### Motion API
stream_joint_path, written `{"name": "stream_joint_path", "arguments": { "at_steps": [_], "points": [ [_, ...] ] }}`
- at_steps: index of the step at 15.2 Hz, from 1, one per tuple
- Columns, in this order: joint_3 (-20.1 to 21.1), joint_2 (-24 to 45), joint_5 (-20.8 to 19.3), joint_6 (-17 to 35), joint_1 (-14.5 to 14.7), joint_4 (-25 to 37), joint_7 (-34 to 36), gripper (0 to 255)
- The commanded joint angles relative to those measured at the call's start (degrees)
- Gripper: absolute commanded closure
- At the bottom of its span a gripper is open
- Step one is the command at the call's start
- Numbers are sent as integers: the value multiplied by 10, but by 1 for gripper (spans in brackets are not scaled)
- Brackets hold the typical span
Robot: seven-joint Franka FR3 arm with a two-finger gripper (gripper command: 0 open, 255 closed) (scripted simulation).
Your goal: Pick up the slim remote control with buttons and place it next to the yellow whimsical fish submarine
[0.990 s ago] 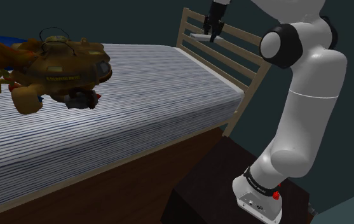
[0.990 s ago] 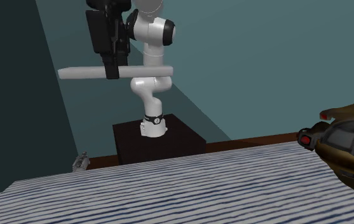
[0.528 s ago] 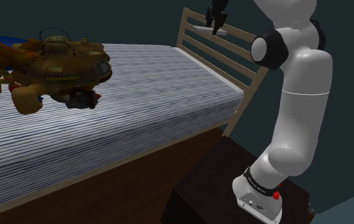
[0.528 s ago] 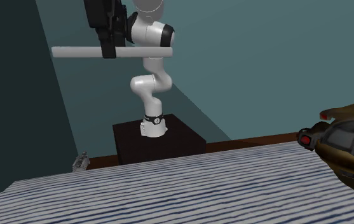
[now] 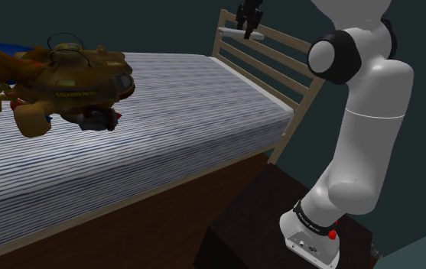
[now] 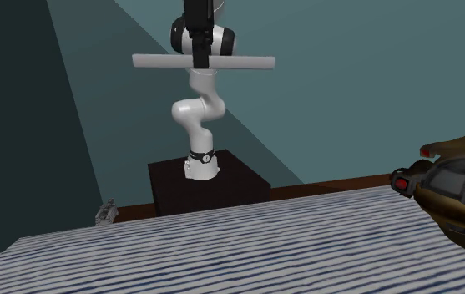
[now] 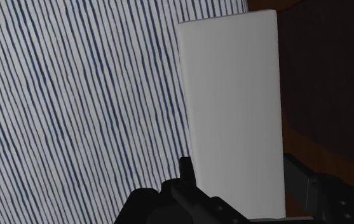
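Clamped on the middle of the plain white remote, which juts level to both sides of it, the gripper should travel smoothly toward the yellow-brown submarine lower down and well off to its left, lowering flat onto the striped bed without nudging that toy.

Shoulder view overlooks the bed from the stand; second exterior view faces the arm across it.

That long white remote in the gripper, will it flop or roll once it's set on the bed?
Probably stiff: the remote juts straight out both sides of the gripper without sagging. Unlikely to roll: it looks a flat slab. Its plain smooth face might slip in the grip.
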Motion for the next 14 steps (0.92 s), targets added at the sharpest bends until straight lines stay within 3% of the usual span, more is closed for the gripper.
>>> {"name": "stream_joint_path", "arguments": {
  "at_steps": [1, 8, 14],
  "points": [
    [6, -20, -13, 11, 33, -28, 30, 255],
    [33, -35, -31, 17, 108, -45, 124, 255],
    [57, -11, -28, 3, 154, -6, 199, 255]
  ]
}}
